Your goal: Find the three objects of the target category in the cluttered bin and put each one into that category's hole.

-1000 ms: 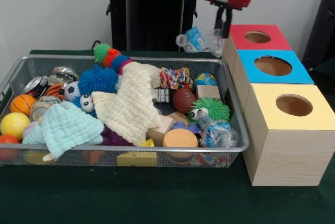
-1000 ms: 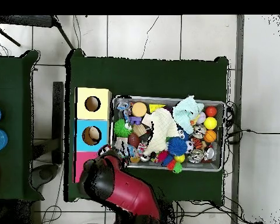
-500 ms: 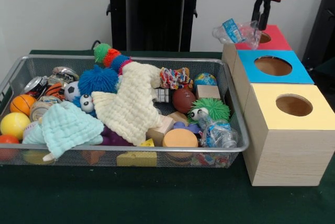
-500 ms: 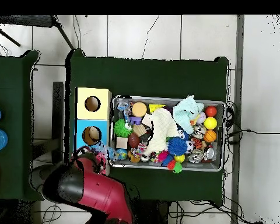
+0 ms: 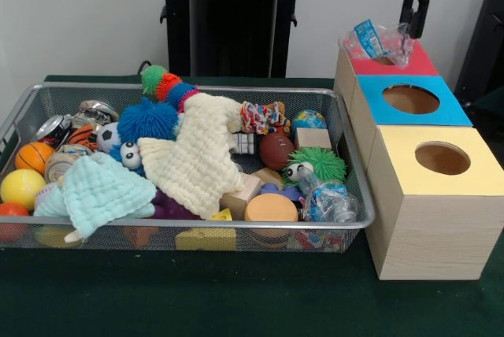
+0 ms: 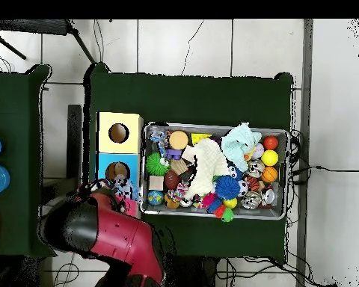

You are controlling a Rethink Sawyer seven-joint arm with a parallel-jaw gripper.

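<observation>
I hold my gripper (image 5: pixel 414 24) above the red-topped box (image 5: pixel 417 61), its two dark fingers closed on one end of a crumpled clear water bottle (image 5: pixel 376 41). The bottle hangs sideways in the air, stretching out from my fingers over the red top, and it hides most of the hole (image 5: pixel 386 60) beneath it. Its label is blue and white; I cannot read any writing on it. In the overhead view my red arm (image 6: pixel 111 232) covers the red box and the bottle shows only as a pale and blue patch at the arm's end, beside the blue-topped box (image 6: pixel 117 173).

The blue-topped box and the yellow-topped box (image 5: pixel 437 160) stand in a row with the red one, just beside the bin (image 5: pixel 197 227), which sits on the dark green table (image 5: pixel 236 298). A second water bottle (image 5: pixel 324 198) lies in the bin's near corner by the boxes, just under a green fuzzy ball with eyes (image 5: pixel 315 165); its label too is blue and white, and unreadable. I cannot make out a third bottle among the clutter.

The bin also holds a cream knitted cloth (image 5: pixel 197 156), a pale mint cloth (image 5: pixel 98 191), a blue spiky ball (image 5: pixel 148 120), a small brown football (image 5: pixel 276 150), a yellow ball (image 5: pixel 21 188), a small basketball (image 5: pixel 33 156) and shiny metal cans (image 5: pixel 55 126).
</observation>
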